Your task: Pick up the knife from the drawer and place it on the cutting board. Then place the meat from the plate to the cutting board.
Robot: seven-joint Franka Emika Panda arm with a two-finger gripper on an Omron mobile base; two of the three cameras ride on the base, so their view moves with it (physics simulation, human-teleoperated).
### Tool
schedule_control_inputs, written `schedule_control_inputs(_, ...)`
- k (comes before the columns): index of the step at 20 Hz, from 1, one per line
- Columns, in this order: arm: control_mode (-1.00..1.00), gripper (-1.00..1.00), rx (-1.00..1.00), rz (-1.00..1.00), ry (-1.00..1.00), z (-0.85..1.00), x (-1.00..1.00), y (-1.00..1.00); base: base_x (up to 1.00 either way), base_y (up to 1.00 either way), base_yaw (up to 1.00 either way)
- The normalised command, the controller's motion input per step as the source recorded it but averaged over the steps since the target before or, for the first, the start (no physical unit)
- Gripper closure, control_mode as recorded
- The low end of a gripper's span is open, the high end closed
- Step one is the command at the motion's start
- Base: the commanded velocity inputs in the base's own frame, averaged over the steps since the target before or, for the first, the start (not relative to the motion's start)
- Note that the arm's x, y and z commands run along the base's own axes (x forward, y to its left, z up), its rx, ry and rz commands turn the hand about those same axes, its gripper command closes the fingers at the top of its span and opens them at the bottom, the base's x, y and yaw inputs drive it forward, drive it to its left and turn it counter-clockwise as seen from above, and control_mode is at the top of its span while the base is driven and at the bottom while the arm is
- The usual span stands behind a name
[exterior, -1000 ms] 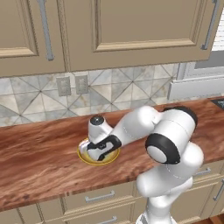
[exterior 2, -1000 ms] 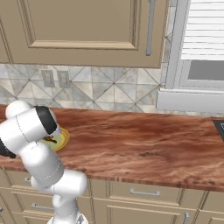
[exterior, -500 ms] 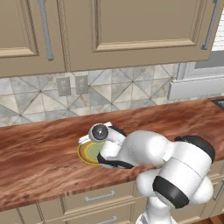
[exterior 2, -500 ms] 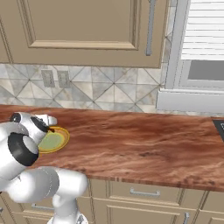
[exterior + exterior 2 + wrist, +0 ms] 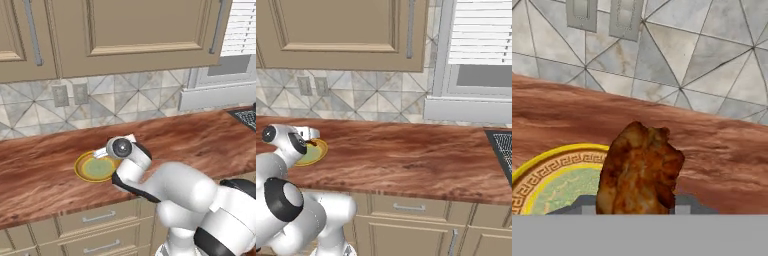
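In the hand view my gripper (image 5: 634,204) is shut on the meat (image 5: 639,170), a reddish-brown lump that hides the fingertips. It hangs just above the near right rim of the round yellow plate (image 5: 547,172), facing the tiled wall. The plate (image 5: 95,168) lies bare on the wooden counter, with my wrist (image 5: 121,148) right beside it. From the other side the plate (image 5: 315,152) shows partly behind the wrist (image 5: 286,140). The knife and the cutting board are out of view.
The brown wooden counter (image 5: 406,160) runs to the right, ending at a dark stove top (image 5: 502,150). Two wall outlets (image 5: 70,94) sit in the tiled backsplash. Beige cabinets hang above, and narrow drawers (image 5: 95,220) sit below the counter.
The arm has folded down low over the counter edge. The hand has come up off the plate with the meat in it. Both base views have shifted slightly sideways.
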Motion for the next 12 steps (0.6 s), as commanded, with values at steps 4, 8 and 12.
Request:
schedule_control_inputs(4, 1.0, 1.0, 0.0, 0.0, 0.0, 0.0, 0.0, 0.0, -0.49, -1.0, -0.13)
schedule_control_inputs(8, 1.0, 1.0, 0.0, 0.0, 0.0, 0.0, 0.0, 0.0, -0.29, -1.0, -0.13)
schedule_control_inputs(12, 1.0, 1.0, 0.0, 0.0, 0.0, 0.0, 0.0, 0.0, 0.0, -1.0, -0.16)
